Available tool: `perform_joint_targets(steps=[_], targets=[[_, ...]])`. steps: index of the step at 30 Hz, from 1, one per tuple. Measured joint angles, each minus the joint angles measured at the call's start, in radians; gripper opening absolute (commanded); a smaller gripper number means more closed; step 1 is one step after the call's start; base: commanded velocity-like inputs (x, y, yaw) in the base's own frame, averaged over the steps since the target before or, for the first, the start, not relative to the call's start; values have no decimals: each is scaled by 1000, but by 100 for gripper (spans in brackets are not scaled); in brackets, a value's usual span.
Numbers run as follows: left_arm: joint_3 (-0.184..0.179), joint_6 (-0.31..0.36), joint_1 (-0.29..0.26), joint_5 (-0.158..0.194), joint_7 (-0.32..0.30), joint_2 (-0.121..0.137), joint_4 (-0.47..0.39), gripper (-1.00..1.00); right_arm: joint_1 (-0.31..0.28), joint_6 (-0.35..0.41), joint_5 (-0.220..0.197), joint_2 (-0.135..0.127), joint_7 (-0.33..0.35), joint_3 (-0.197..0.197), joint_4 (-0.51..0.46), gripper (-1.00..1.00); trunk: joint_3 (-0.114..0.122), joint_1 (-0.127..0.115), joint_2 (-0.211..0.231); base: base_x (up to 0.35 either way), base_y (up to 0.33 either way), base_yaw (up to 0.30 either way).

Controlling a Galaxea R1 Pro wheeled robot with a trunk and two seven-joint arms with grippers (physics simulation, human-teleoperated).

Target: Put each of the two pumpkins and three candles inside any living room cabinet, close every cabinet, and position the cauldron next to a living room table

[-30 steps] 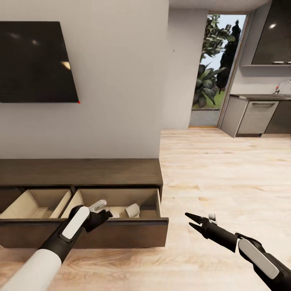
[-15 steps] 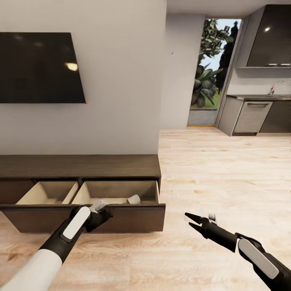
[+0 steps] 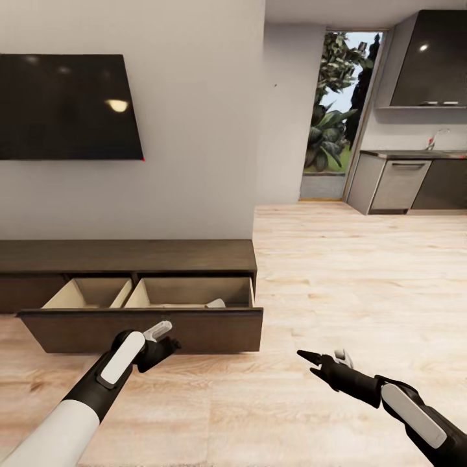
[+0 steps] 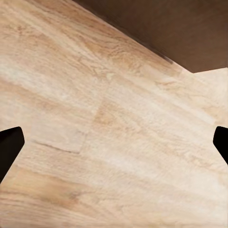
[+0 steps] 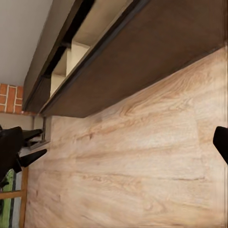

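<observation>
While the cabinet (image 3: pixel 130 256) stands with its drawer (image 3: pixel 139 329) pulled out, a pale candle (image 3: pixel 216 303) is glimpsed inside. Both claws, left (image 3: pixel 170 344) and right (image 3: pixel 312 363), are spread and empty. A rigid, heavy front is judged (push mid-panel).

The pulled-out drawer front (image 3: pixel 139 329) of the cabinet (image 3: pixel 126 256) blocks the way from 12 to 2 o'clock of the left gripper (image 3: pixel 165 342), while the bare wooden floor (image 3: pixel 363 279) from 3 to 9 o'clock is open for passing.
</observation>
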Motion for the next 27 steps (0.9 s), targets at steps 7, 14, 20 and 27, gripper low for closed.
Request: perform_joint_targets(steps=[7, 14, 20, 27], targets=[[0, 0, 0, -2, 0, 0, -1, 100, -2, 2, 73, 48, -82, 4, -14, 100, -22, 27, -49, -5, 0, 0], [-3, 0, 0, -3, -2, 0, -2, 100, -2, 24, 291, 198, -138, 0, -18, 100, -35, 42, -77, 0, 0, 0], [-22, 0, 0, -4, -2, 0, -7, 100, -2, 28, 326, 209, -141, -3, -18, 100, -35, 42, -77, 0, 94, 0], [-50, 0, 0, -5, -3, 0, -6, 100, -2, 28, 329, 210, -244, 0, -47, 100, -35, 42, -78, -51, 262, 0]])
